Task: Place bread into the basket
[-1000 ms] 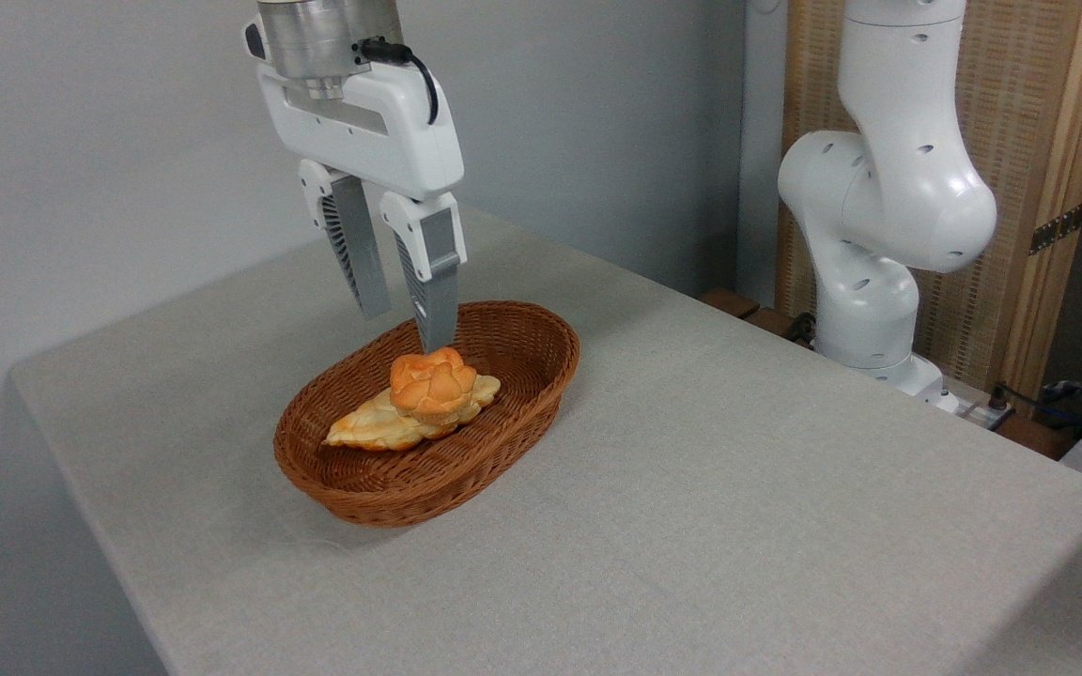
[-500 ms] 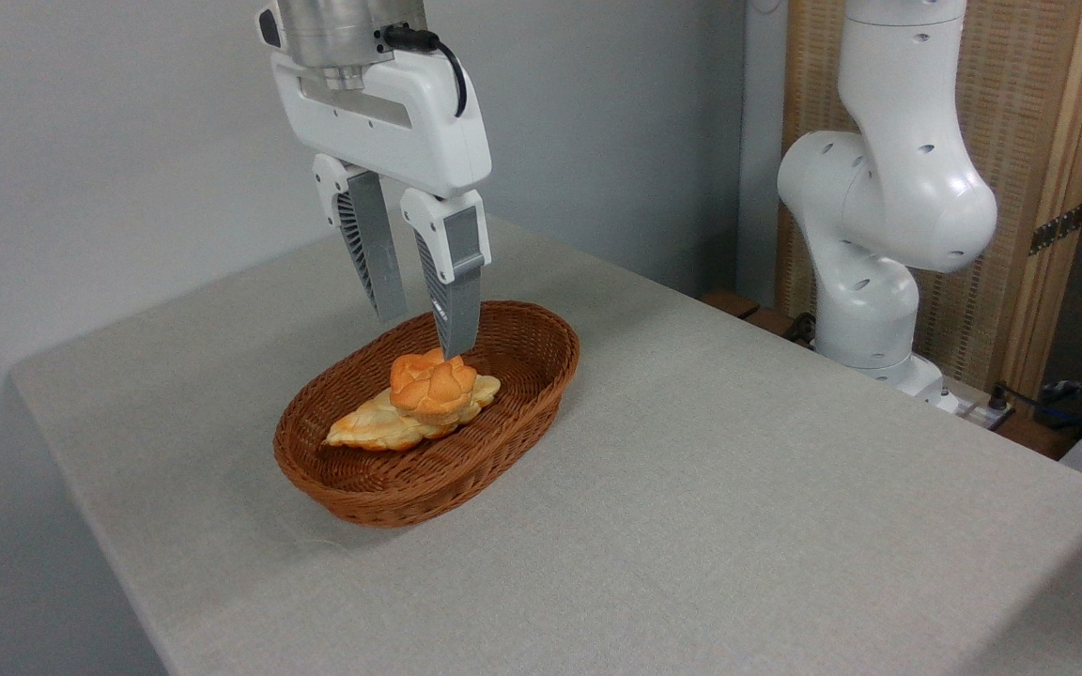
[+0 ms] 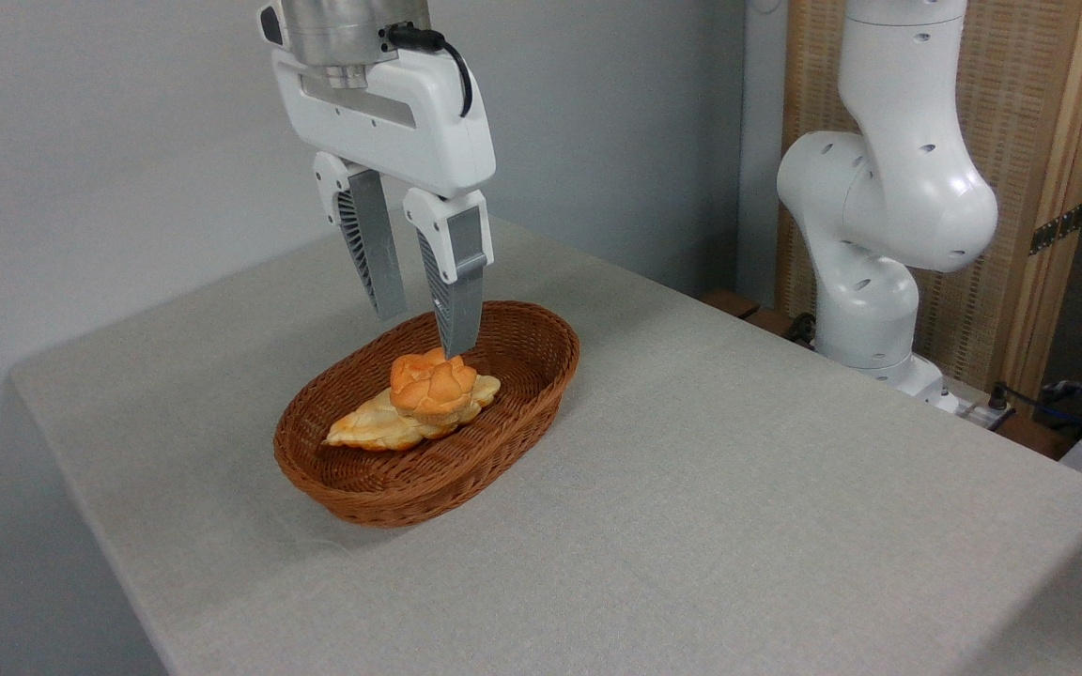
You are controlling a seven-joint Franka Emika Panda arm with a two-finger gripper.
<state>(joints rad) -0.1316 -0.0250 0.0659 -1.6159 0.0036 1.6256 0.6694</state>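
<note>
Round orange bun (image 3: 432, 381) sits inside the wicker basket (image 3: 541, 376), perched on the right end of a paler braided loaf (image 3: 377, 428) that lies along the basket floor. Gripper (image 3: 425, 331) hangs above the bun, fingers (image 3: 458, 305) spread with a clear gap and nothing between them; whether the nearer fingertip touches the bun's top, and how far the gripper is from it, cannot be told from this angle. Judgement: the placing is done, the bun is released and at rest, and what is left is at most for the arm to lift clear, if it is not clear already. Room to move: straight above the basket is open. The basket rim is low, and the fingers are already clear of it. The basket stands well in from every edge of the grey surface (image 3: 738, 488), nearer the far-left edge than the right. Right of the basket the surface is bare; the arm's white base (image 3: 870, 310) stands well apart beyond the surface's right edge.
</note>
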